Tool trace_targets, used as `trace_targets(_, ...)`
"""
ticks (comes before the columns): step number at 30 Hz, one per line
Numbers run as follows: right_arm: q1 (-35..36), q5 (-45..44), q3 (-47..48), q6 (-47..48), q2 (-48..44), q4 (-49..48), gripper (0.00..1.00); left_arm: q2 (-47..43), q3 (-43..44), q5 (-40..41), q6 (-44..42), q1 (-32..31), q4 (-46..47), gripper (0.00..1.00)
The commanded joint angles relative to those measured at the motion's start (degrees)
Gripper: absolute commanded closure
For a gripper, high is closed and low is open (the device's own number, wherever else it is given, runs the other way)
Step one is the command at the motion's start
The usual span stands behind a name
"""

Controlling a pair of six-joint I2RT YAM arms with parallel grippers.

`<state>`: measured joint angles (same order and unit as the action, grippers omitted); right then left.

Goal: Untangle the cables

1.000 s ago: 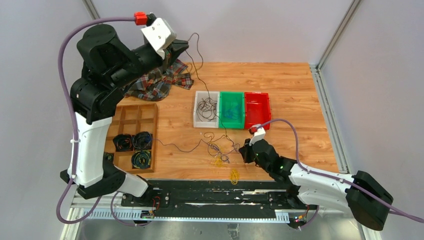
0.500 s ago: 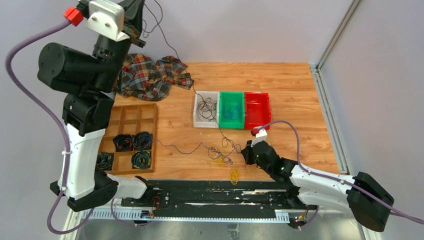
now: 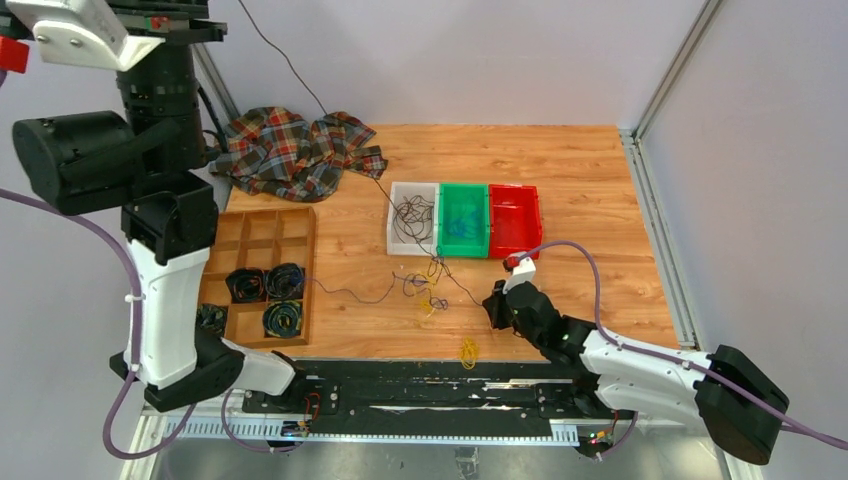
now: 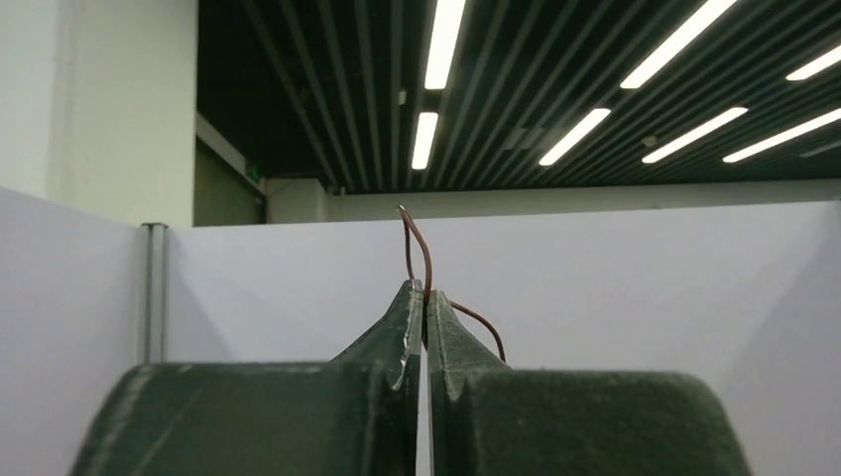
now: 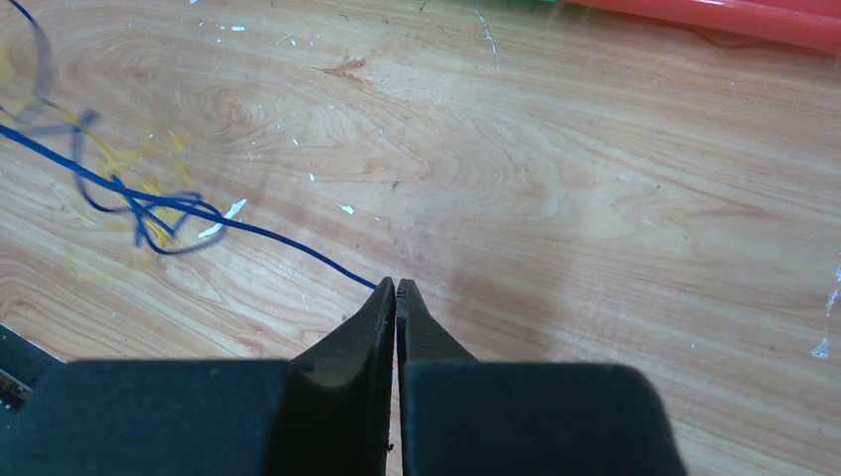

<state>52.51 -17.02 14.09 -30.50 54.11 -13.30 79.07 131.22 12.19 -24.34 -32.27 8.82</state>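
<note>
Two pincers hold wires, left pincer [image 4: 424,297] high on the brown wire [image 4: 423,248], right pincer [image 5: 396,289] low on the blue wire [image 5: 298,252]: separate slowly so the cables [image 3: 425,287] knotted on the table [image 3: 600,200] loosen.

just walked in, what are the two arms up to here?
Untangling thin wires. The left gripper, high above the wooden table, is shut on a thin dark brown wire that runs in a nearly straight line down to a small knot of blue, yellow and dark wires. The right gripper, low at the table, is shut on the end of a thin blue wire leading into the same knot. The knot is not yet apart.
</note>
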Motion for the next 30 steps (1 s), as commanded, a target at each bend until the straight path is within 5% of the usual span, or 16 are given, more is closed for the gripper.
trace_targets(1,0.67,-0.69,-0.46,0.22,-0.72,1.23,0.99,-1.81,-0.56,-12.1,4.87,0.01,-8.22,0.99)
trace_targets(4,0.69,0.62,1.27,2.45,-1.98,1.88,0.95,-5.15,-7.3,-15.4,6.05,-1.01,-6.58,0.99)
trace_targets(8,0.92,4.63,6.42,7.78,-6.54,2.51,0.55,-3.47,-3.97,-22.55,7.15,-1.04,-14.26,0.99)
trace_targets(11,0.99,7.91,10.78,12.24,-8.98,0.91,0.34,-3.49,-4.27,-28.13,9.71,-1.08,-18.09,0.99)
trace_targets(21,3.07,21.59,28.77,23.45,3.4,-6.45,0.3,-4.18,-5.94,-33.53,12.74,-1.13,-18.65,0.99)
trace_targets(30,2.93,21.76,40.23,28.51,19.87,-11.17,0.32,-4.75,-4.24,-36.4,14.66,-1.13,-19.02,0.99)
